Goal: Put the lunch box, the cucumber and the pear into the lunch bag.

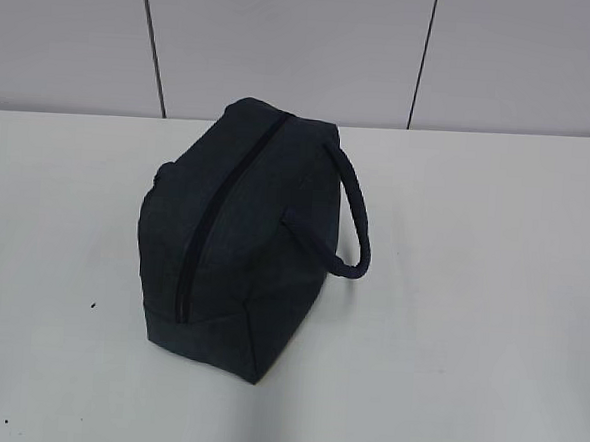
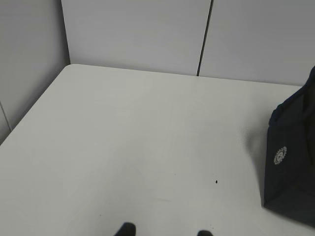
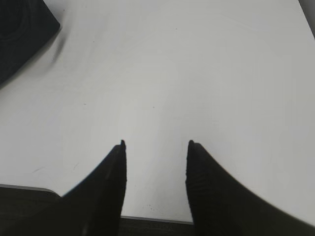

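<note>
We see the bag (image 1: 236,239) alone on the white table (image 1: 471,292), lying at a slant with its zipper (image 1: 220,211) closed and one handle (image 1: 350,219) arching to the right. A small round white logo (image 2: 280,156) marks its end panel; we cannot read it. Our left gripper (image 2: 165,232) and right gripper (image 3: 155,147) hang spread over bare tabletop, holding nothing.

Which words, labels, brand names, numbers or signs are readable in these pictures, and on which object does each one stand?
No text can be read in any view.
Lunch bag: a small round white emblem on its end panel in the left wrist view; too small and blurred to read, so I cannot tell whether it holds letters.
Table and back wall: no writing visible.
</note>
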You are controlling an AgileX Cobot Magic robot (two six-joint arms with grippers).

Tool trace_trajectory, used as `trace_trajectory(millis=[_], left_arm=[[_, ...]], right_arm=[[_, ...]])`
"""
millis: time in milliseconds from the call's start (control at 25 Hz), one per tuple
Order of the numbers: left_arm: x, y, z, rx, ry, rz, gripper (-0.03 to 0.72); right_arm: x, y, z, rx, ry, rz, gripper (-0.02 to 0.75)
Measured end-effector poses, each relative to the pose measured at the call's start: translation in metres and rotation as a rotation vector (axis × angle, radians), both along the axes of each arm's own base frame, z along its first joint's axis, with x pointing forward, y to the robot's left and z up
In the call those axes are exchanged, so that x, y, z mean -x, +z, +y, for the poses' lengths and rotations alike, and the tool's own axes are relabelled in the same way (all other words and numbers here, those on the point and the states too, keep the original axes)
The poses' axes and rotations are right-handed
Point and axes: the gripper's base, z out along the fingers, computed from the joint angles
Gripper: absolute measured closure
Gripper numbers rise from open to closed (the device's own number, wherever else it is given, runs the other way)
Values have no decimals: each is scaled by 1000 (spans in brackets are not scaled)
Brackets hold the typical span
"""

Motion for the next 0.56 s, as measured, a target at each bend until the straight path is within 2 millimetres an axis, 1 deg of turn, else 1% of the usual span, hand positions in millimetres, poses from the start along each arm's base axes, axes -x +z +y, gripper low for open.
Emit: trace_trajectory(millis=[560], left_arm=[[0,0,0,0,0,0,447]], right_arm=[[0,0,0,0,0,0,413]])
